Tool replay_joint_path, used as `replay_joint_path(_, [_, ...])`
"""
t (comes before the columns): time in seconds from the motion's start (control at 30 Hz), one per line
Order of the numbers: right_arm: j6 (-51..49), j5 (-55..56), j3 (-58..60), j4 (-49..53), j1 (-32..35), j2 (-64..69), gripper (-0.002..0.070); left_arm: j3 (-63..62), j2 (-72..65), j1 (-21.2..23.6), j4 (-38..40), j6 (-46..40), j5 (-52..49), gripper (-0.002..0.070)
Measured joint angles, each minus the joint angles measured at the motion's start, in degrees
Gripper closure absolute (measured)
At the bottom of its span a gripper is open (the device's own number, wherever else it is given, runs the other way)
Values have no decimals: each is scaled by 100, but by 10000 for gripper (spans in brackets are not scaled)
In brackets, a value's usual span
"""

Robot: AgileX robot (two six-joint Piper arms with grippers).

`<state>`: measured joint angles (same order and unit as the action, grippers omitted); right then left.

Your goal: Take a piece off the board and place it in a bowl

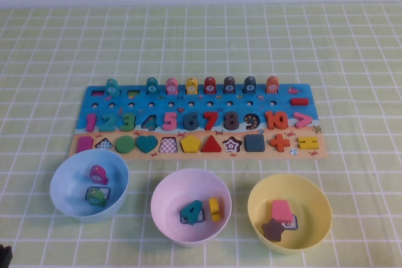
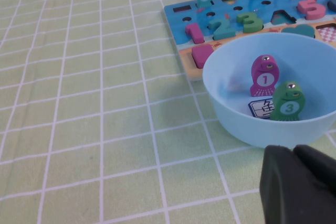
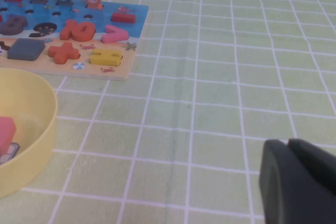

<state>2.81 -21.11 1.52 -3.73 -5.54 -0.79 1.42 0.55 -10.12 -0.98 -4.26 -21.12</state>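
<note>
The orange-red plus piece point(image 1: 279, 142) lies in its slot on the tan strip of the board point(image 1: 188, 100), near the board's right end. It also shows in the right wrist view point(image 3: 63, 52). The yellow bowl point(image 1: 289, 180) stands in front of it and holds a pink piece and a brown piece. My left gripper point(image 2: 293, 151) is shut and empty, raised beside the light blue bowl point(image 2: 231, 119). My right gripper point(image 3: 287, 143) is shut and empty over bare cloth, to the right of the yellow bowl point(image 3: 44, 124) and out of the high view.
The pale pink bowl point(image 1: 164, 187) holds a teal 4 and a yellow piece. The light blue bowl point(image 1: 63, 171) holds two fish pegs. The yellow equals sign point(image 1: 308, 142) and the orange 10 point(image 1: 276, 119) sit next to the plus. Green checked cloth surrounds everything.
</note>
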Motion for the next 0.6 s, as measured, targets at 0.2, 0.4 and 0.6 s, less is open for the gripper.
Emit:
replay_joint_path(0.2, [0, 0, 0, 0, 0, 0, 694, 0, 0, 0, 0, 0, 0, 678])
replay_joint_path(0.4, [-12, 120, 0, -713, 0, 0, 694, 0, 0, 0, 0, 0, 0, 678])
replay_joint_path(0.6, [-122, 646, 0, -4662, 0, 0, 694, 0, 0, 0, 0, -12, 0, 678])
